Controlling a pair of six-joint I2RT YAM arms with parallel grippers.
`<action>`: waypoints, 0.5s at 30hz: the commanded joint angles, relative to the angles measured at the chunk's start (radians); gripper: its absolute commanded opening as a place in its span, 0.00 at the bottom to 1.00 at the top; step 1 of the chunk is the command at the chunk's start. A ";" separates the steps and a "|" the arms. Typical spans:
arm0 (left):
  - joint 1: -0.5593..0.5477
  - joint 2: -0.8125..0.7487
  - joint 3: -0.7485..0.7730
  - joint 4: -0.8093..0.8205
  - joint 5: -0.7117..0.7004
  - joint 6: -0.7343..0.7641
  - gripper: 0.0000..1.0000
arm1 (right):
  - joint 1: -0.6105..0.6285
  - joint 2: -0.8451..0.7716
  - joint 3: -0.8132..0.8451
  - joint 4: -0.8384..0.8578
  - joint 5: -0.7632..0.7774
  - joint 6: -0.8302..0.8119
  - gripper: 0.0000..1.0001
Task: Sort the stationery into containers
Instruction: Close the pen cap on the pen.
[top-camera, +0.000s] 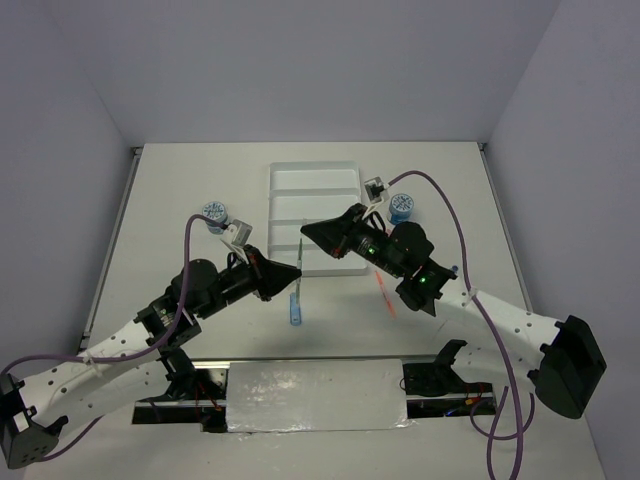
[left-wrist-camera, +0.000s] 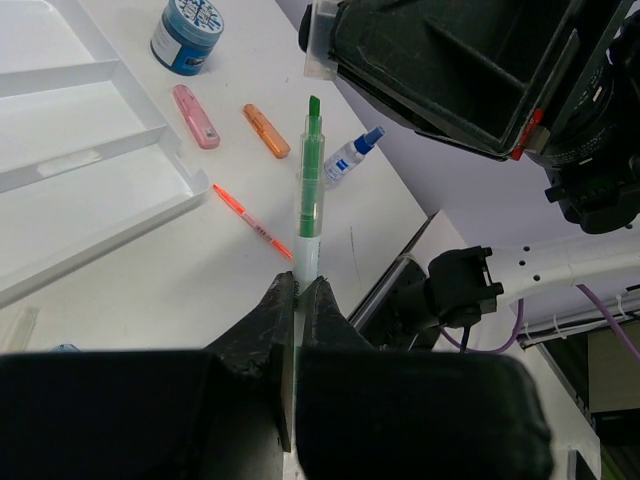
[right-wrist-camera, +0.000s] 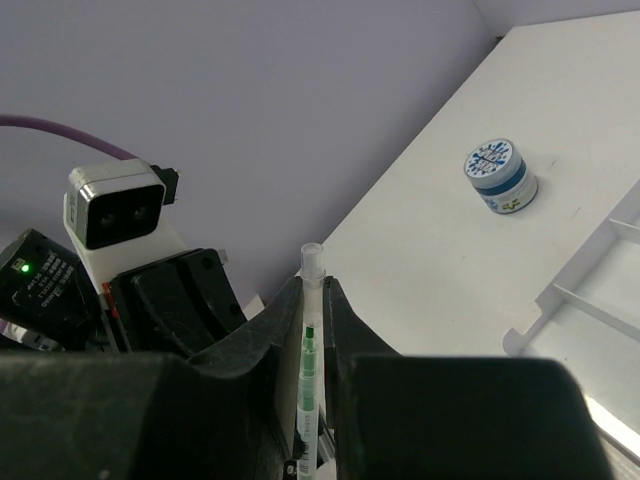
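Observation:
A green pen (top-camera: 301, 255) hangs in the air between my two grippers, just off the near edge of the white tray (top-camera: 316, 166). My left gripper (left-wrist-camera: 298, 285) is shut on the white end of the pen (left-wrist-camera: 310, 190), and the green tip points away. My right gripper (right-wrist-camera: 313, 285) is shut on a clear cap (right-wrist-camera: 313, 262) in line with the pen (right-wrist-camera: 309, 370). I cannot tell whether the tip sits inside the cap. On the table lie a blue stick (top-camera: 296, 311), an orange pen (top-camera: 385, 293) and two tubs (top-camera: 212, 213) (top-camera: 401, 207).
Beside the tray's corner (left-wrist-camera: 190, 190) lie a pink stick (left-wrist-camera: 195, 117), an orange stick (left-wrist-camera: 266, 130) and a white-blue tube (left-wrist-camera: 352, 158). The arm bases and a grey plate (top-camera: 315, 395) line the near edge. Walls close in the table at the back and sides.

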 joint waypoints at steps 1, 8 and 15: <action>-0.003 -0.006 0.003 0.068 -0.011 0.023 0.00 | 0.011 0.007 0.001 0.042 -0.011 -0.022 0.00; -0.003 -0.008 0.012 0.053 -0.023 0.034 0.00 | 0.011 0.025 0.010 0.039 -0.012 -0.022 0.00; -0.003 -0.013 0.009 0.047 -0.023 0.035 0.00 | 0.019 0.031 0.012 0.050 -0.032 -0.009 0.00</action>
